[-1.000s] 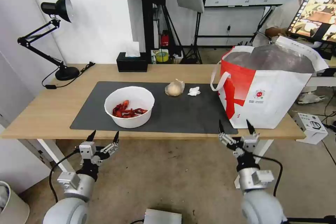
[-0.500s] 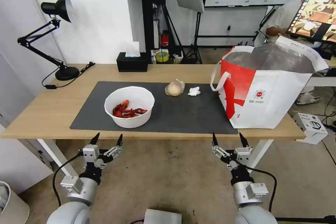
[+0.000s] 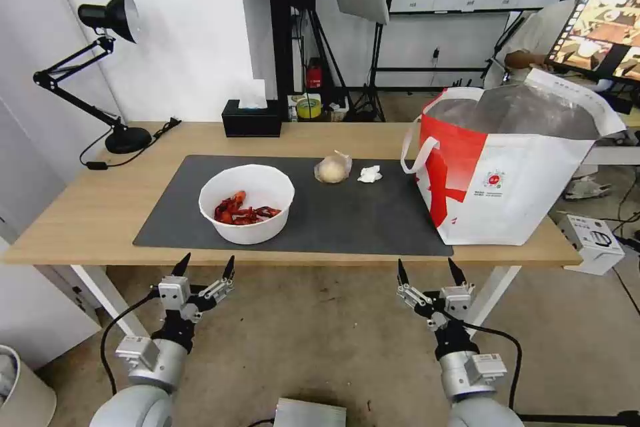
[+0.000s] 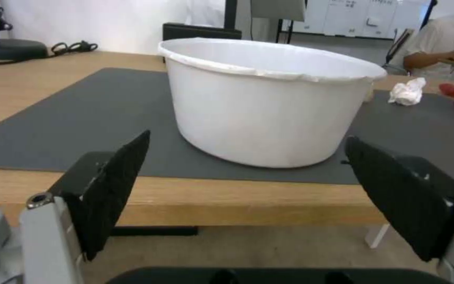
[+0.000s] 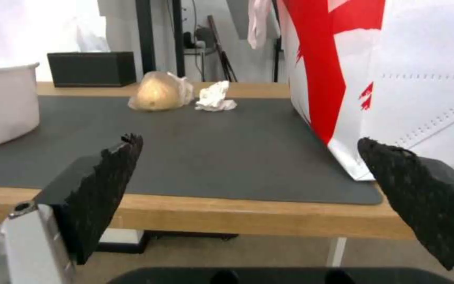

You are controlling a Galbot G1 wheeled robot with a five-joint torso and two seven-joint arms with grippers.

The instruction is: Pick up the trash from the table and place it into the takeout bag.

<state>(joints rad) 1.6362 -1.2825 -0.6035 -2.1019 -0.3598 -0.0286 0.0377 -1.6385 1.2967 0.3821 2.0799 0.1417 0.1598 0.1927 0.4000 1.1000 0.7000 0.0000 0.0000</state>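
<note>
left claw (image 3: pixel 206 265) spread; bowl (image 3: pixel 247 203) holds shells (image 3: pixel 243 211)

You have a bench (image 3: pixel 93 200) of light wood with a smooth, faintly grained finish, and on it a dark grey mat (image 3: pixel 347 217) that looks matt and rubbery. The white bowl (image 3: pixel 247 203) reads as thin smooth plastic, its rim slightly wrinkled; the shells (image 3: pixel 241 211) inside are glossy red. The small clear bag (image 3: pixel 332 168) is shiny film. The tissue (image 3: pixel 369 174) is soft crumpled paper. Your takeout bag (image 3: pixel 513 173) shows a smooth coated outside with stitched seams and a dull silver foil lining. Each end effector, left (image 3: pixel 204 265) and right (image 3: pixel 427 271), has matt black, rough-textured pads (image 5: pixel 106 189) on silvery metal mounts.
</note>
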